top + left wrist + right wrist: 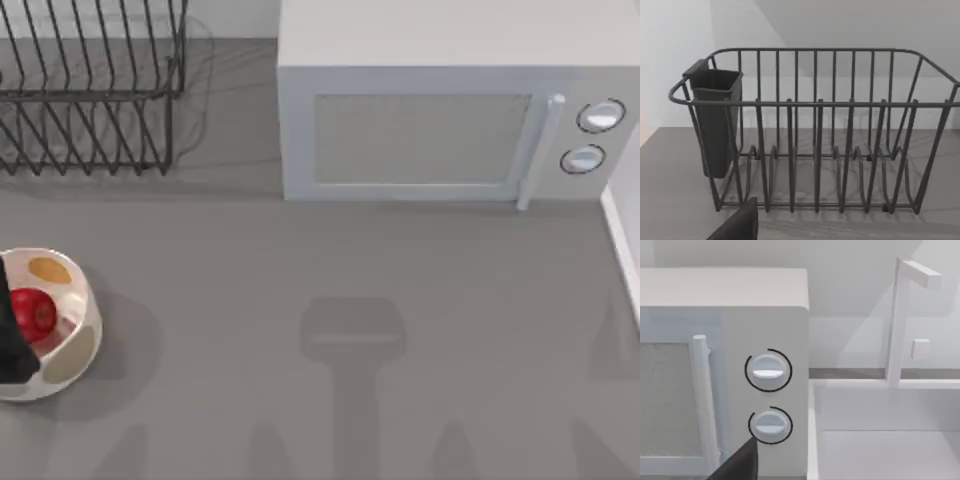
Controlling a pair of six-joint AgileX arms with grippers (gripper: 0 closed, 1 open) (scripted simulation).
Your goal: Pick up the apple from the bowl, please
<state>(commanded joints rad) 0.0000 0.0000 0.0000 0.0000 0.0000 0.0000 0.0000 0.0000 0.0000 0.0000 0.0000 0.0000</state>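
Apple (33, 313), one only, red and glossy, sits inside the single spotted bowl (72, 352) at the table's far left edge, near the front. A dark arm part (12, 340) overlaps the bowl's left side in the top view; it is on the left arm's side, and whether that pincer is released or clenched cannot be told. The same goes for the right one.

Other counts: one black wire dish rack (830, 150) at back left with one dark cutlery cup (715, 125) hung on its end; one white microwave (440, 110) at back centre-right, with one bar handle (702, 400) and two round knobs (768, 370). Beside the microwave, one white sink basin (880, 440) with a faucet (902, 315).

Table (350, 300) is plain matte grey, with soft shadows across the front. Back wall is pale white.
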